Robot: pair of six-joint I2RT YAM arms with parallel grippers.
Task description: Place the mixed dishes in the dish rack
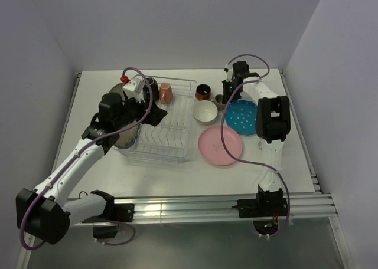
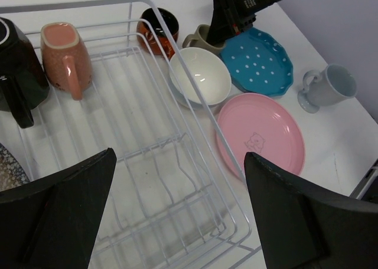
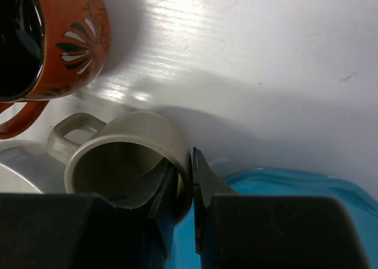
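The right fingers (image 3: pixel 204 186) are closed on the rim of the beige mug (image 3: pixel 130 145). One finger sits inside the cup and the other outside, with the wall pinched between them. The mug's handle points away from the fingers, towards the red flowered mug (image 3: pixel 65 45), which stands near but apart on the white worktop (image 3: pixel 266 56). Just beside the outer finger, and partly under it, lies the teal dotted plate (image 3: pixel 295 186). The white bowl (image 2: pixel 201 74) crowds in on the inner finger's side, close to the beige mug.

The left fingers (image 2: pixel 295 210) are spread wide and hold nothing. They hang over the wire dish rack (image 2: pixel 147 163), and its bare prongs show through the gap between them. Beyond the fingers, at the rack's far end, a pink mug (image 2: pixel 62 53) stands upside down next to a black mug (image 2: pixel 18 68). The edge of a speckled plate (image 2: pixel 9 169) shows at one finger's outer side. Outside the rack, past the other finger, the pink plate (image 2: pixel 260 133) lies flat on the worktop. The pale blue mug (image 2: pixel 331 89) stands further out, well clear.
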